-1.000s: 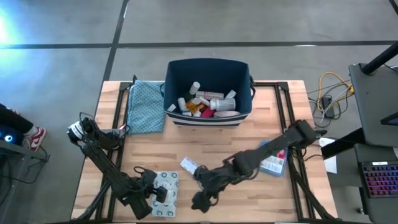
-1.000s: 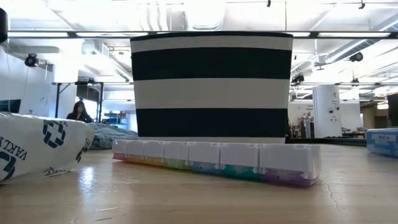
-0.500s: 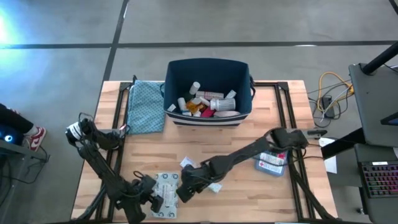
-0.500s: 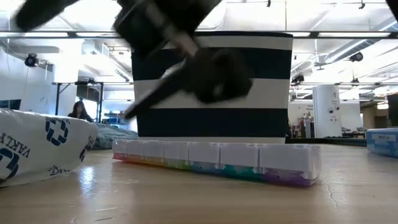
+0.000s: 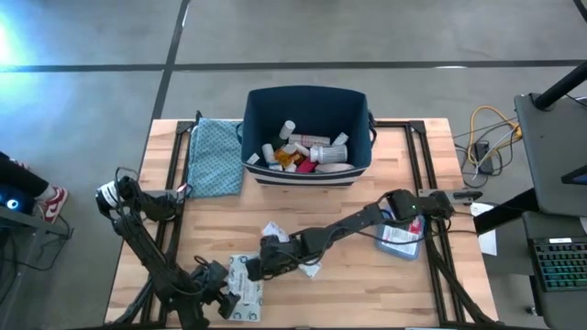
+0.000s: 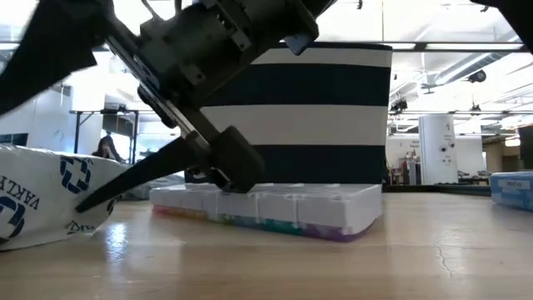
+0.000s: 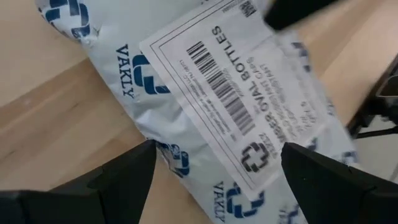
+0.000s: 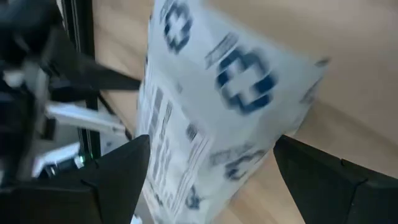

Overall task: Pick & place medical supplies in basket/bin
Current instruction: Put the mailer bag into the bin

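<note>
A white printed bag (image 5: 246, 278) lies on the table near the near edge, and it also shows in the low view (image 6: 42, 196). A clear pill organiser with coloured bases (image 6: 275, 208) sits just beyond it (image 5: 274, 233). The navy striped bin (image 5: 307, 179) at the far side holds bottles and a tube. My left gripper (image 5: 217, 293) is open at the bag's near left corner, and its fingers frame the bag's label (image 7: 236, 99). My right gripper (image 5: 260, 266) is open too, low between bag and organiser (image 6: 158, 192). The bag (image 8: 211, 93) fills its wrist view. My right gripper comes slanting down from the table's right. The outer side of one finger (image 6: 233, 167) lies against the left part of the pill organiser (image 6: 250, 204), which stays flat on the table. I cannot tell whether the other finger (image 6: 117, 183) touches the bag. My left gripper: I cannot tell whether it touches the bag.
A blue-and-red packet (image 5: 401, 238) lies at the table's right under my right arm (image 6: 512, 187). The folded teal cloth (image 5: 215, 156) lies left of the bin. Bare wood shows between the bin and the organiser. A person sits far off in the room (image 6: 106, 148).
My right gripper has swept from the near edge leftward and slightly farther, in between the bag and the organiser. The organiser has turned about, its right end swinging while its left end stayed. My left gripper has drawn back toward the near edge.
</note>
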Tool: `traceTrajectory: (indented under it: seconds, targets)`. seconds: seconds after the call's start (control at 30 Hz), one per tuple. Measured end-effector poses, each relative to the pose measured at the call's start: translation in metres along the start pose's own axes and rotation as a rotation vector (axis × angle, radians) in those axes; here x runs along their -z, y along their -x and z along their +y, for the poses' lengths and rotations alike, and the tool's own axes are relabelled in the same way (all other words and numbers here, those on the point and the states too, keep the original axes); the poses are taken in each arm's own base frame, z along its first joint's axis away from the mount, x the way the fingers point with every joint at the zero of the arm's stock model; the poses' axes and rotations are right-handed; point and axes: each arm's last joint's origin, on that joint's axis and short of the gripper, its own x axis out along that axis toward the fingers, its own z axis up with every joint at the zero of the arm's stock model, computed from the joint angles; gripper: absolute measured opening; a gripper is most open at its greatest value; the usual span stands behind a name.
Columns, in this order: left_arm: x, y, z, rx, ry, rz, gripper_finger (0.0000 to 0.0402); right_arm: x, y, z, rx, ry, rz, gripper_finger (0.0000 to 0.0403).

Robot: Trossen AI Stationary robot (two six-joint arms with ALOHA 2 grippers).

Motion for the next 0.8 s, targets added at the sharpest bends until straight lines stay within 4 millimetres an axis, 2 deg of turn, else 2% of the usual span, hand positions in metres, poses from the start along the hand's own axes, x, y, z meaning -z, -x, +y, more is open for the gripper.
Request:
traceTrajectory:
  seconds: [0.2,0.4,0.6,0.8]
  targets:
    - [0.006,-0.015,0.001,0.008,-0.002,-0.015,0.0324,-0.005,0.001,-0.005,0.052,-0.051,-0.016,0.0329]
    - [0.009,-0.029,-0.004,0.058,0.032,-0.063,0.0324,0.001,0.000,-0.008,0.082,-0.031,-0.009,0.0329]
    - [0.002,-0.034,-0.001,0.057,0.036,-0.125,0.0324,0.010,0.000,-0.011,0.109,0.044,0.002,0.0329]
    - [-0.009,-0.041,0.001,0.037,0.056,-0.159,0.0324,0.009,-0.001,-0.012,0.111,0.108,-0.024,0.0329]
